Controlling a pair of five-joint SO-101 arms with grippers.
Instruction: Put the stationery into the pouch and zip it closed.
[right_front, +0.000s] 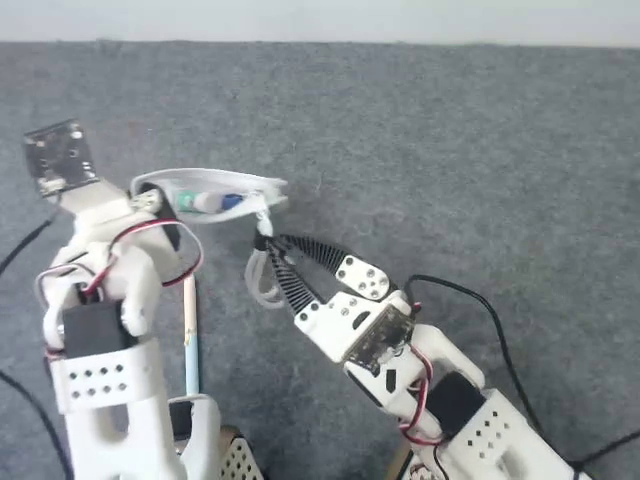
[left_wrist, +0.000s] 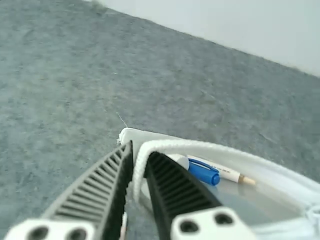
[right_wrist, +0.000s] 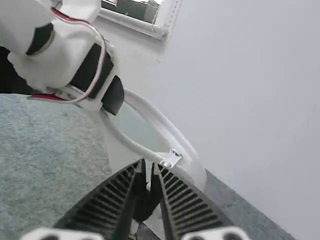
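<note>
— Now, item 1: pouch (right_front: 225, 192), handling?
— Soft, light, floppy. To be held by rim or zip end. Long axis runs gripper to gripper, mouth still unzipped.
— Grips?
— Left gripper (left_wrist: 134, 167) clamped on pouch rim at one end; right gripper (right_front: 266, 243) closed on strap at pouch's opp. end, below zip slider (right_wrist: 170, 160).
— Stationery?
— Blue pen (left_wrist: 204, 172) inside pouch, lengthwise. Pencil (right_front: 188, 320) outside, near it.

Grey carpeted surface (right_front: 450, 150), plain pale wall (right_front: 320, 20) along its far edge
</note>
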